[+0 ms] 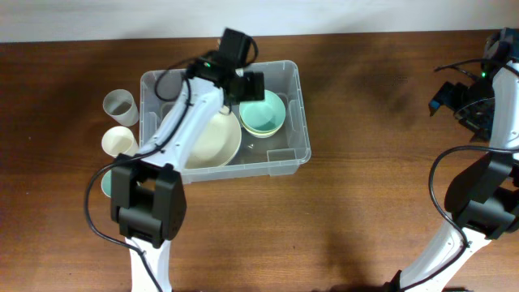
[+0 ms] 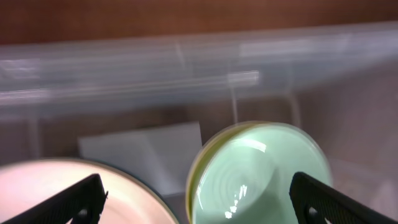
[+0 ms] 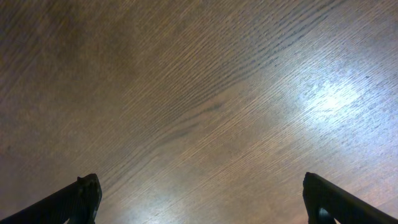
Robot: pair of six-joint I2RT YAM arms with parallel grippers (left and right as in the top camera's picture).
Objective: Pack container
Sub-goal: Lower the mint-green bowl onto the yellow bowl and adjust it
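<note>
The clear container (image 1: 297,122) stands on the wooden table, left of centre. Inside it lie a cream plate (image 1: 217,142) and stacked mint green bowls (image 1: 263,115). My left gripper (image 1: 250,87) hovers over the container's back part, open and empty. In the left wrist view the green bowls (image 2: 258,171) sit between its fingers and below them, with the cream plate (image 2: 62,193) at the left and the container's wall (image 2: 186,62) behind. My right gripper (image 1: 454,97) is open and empty over bare table at the far right.
Outside the container's left side stand a grey cup (image 1: 120,105), a cream cup (image 1: 118,143) and a teal item (image 1: 106,183) partly hidden by my left arm. A white label (image 2: 146,149) shows on the container's base.
</note>
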